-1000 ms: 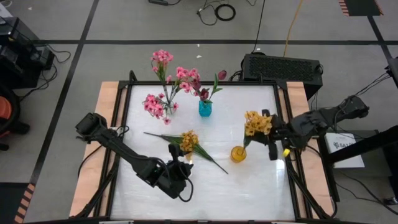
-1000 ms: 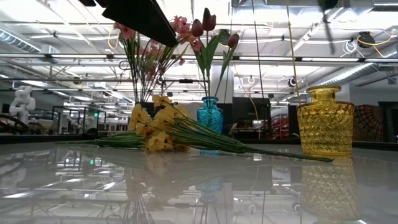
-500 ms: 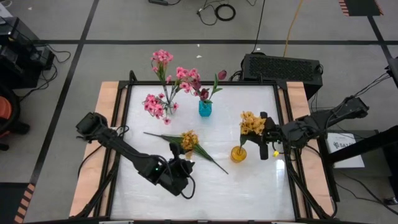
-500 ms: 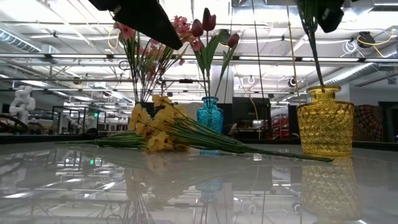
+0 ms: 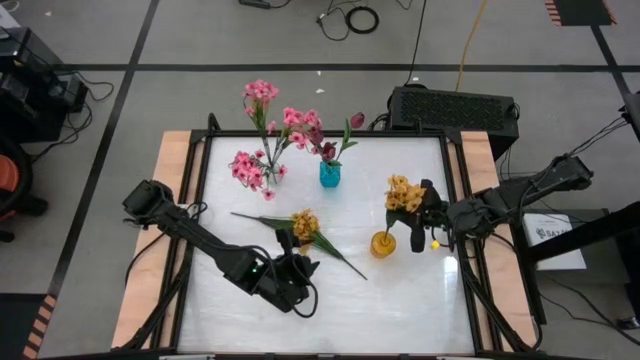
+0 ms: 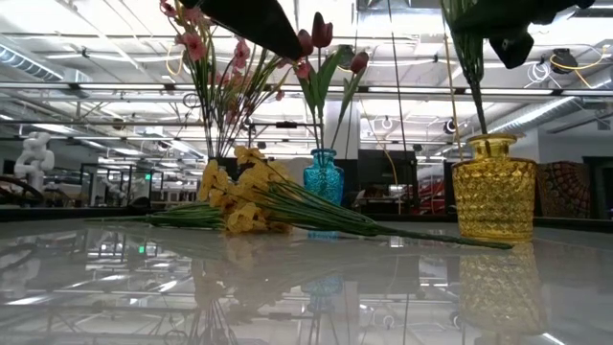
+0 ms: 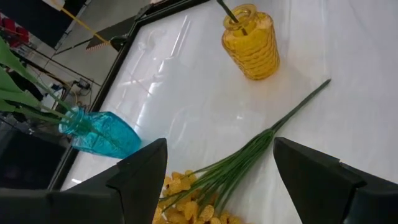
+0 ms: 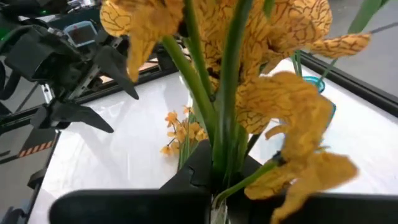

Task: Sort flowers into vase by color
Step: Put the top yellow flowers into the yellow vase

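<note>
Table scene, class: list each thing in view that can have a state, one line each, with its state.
Yellow vase: upright, stem in its neck.
Held yellow spray: gripped, stem in the yellow vase.
Loose yellow spray: lying flat.
Blue vase: upright, holds tulips.
Right gripper: shut on held yellow spray.
Left gripper: open, empty.

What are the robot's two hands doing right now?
Left end effector: open, holding nothing, above the yellow spray on the table.
Right end effector: shut on the yellow flowers.
</note>
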